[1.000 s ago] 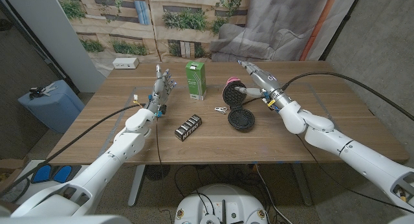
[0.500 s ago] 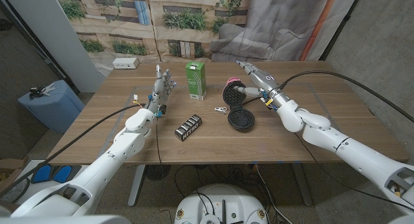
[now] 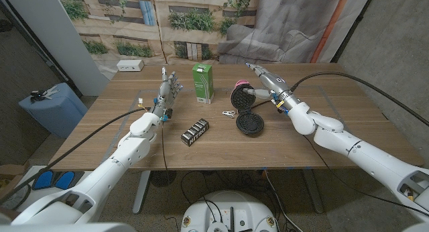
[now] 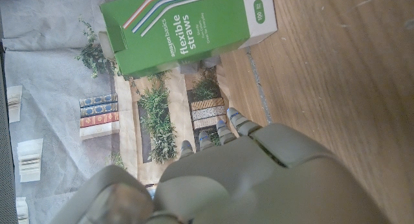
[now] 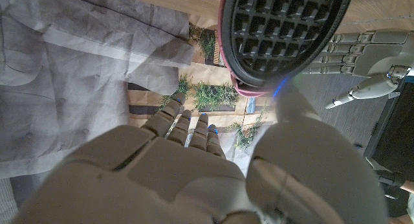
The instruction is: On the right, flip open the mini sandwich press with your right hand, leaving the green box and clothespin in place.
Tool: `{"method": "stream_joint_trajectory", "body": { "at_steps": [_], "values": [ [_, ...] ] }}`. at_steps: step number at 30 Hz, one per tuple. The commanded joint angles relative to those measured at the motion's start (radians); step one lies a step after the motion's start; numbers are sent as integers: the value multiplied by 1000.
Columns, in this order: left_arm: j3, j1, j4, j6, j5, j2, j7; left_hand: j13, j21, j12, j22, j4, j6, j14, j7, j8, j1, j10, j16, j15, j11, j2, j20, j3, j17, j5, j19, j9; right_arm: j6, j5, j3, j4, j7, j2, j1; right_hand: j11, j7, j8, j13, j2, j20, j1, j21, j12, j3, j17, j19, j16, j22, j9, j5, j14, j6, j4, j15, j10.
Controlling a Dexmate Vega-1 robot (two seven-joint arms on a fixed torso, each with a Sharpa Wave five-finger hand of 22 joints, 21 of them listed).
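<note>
**Press lid is up; keeping my right hand clear of it**

I'm looking at the mini sandwich press right of center in the head view, its lid standing upright over the lower plate lying on the bench. My right hand is hovering just right of the lid with fingers extended and holding nothing. I'm judging the flip nearly done: I should be easing away without knocking the lid shut. The clothespin is lying just left of the press, the green box standing upper center. My left hand is idling open, left of the box. A black pack is sitting lower center.
</note>
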Motion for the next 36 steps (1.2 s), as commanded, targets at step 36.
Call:
{"method": "stream_joint_trajectory", "body": {
  "at_steps": [36],
  "values": [
    [0, 0, 0, 0, 0, 0, 0, 2, 6, 3, 3, 1, -35, -7, -8, 5, 0, -7, 7, -37, 0, 52, -4, -7, 3, 5, 3, 5, 91, 665, 175, 115, 329, 52, -57, 6, -25, -7, 1, 17, -15, -141, -2, -5, -61, 15, -30, -4, 3, 4, 3, -44, 13, 48, -10, -13]
  ]
}}
